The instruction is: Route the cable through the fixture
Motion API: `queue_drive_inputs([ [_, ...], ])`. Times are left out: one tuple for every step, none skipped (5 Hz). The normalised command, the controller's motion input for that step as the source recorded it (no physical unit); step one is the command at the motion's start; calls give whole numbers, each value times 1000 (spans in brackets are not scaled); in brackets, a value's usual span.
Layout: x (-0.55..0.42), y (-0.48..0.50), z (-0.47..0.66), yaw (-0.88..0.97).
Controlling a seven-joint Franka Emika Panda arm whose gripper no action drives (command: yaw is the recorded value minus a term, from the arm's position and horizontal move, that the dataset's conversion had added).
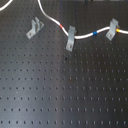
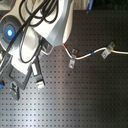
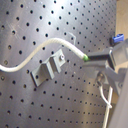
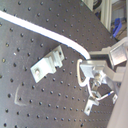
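White arm [image 2: 45, 25] bent low at second exterior view's left, gripper hidden

Soft even light, low-resolution blur, faint shadows

no readable text, labels, brands, numbers or signs anywhere

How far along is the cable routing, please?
Done: the white banded cable crosses the grey clip by its red band and the grey clip at its yellow band. In hand: jaws hold it by the forked grey metal fixture. Left: seating it in that fork.
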Motion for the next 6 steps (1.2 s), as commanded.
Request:
queue_drive_inputs([
  [262, 414, 173, 0],
  [303, 370, 314, 383],
  [263, 237, 369, 526],
  [-118, -307, 217, 274],
  [-340, -376, 118, 0],
  [-322, -342, 93, 0],
])
